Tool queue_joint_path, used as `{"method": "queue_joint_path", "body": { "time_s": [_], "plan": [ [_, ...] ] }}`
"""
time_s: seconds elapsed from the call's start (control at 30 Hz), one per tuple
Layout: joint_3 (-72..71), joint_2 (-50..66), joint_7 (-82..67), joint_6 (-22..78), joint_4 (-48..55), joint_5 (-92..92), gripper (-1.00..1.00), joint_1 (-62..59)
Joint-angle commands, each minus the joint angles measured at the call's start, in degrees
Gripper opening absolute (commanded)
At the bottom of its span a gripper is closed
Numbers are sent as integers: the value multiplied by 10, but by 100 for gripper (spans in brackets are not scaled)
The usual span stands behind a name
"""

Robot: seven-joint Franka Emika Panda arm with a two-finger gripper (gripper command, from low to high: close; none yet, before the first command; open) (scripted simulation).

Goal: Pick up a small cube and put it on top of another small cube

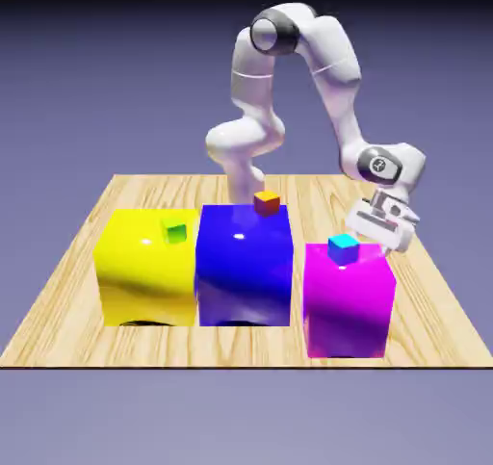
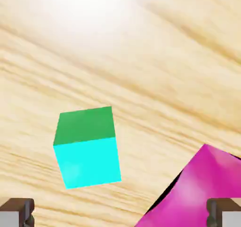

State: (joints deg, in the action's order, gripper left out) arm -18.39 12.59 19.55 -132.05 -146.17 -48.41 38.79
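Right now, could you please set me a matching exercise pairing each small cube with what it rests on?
Cubes:
1. lime-green small cube
2. orange small cube
3. cyan-topped small cube
4. teal small cube

Rests on:
A. magenta block
B. wooden table
C. yellow block
D. blue block

Pairs: 1-C, 2-D, 3-A, 4-B.

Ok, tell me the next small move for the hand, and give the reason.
Probably nudge the hand toward the hand view's left before descending. The teal cube lies on the wooden table, off-centre toward the left fingertip. The jaws are wide open, and the magenta block crowds the right fingertip. Centring first should give a cleaner grasp.
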Motion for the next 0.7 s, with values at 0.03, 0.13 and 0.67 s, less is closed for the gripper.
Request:
{"method": "queue_joint_path", "body": {
  "time_s": [0.03, 0.13, 0.67],
  "plan": [
    [11, 21, 17, -11, 4, -24, 0, 0],
    [46, 83, 67, -43, 16, -97, 0, 1],
    [-20, -88, -114, 130, 157, 55, -100, -70]
  ]
}}
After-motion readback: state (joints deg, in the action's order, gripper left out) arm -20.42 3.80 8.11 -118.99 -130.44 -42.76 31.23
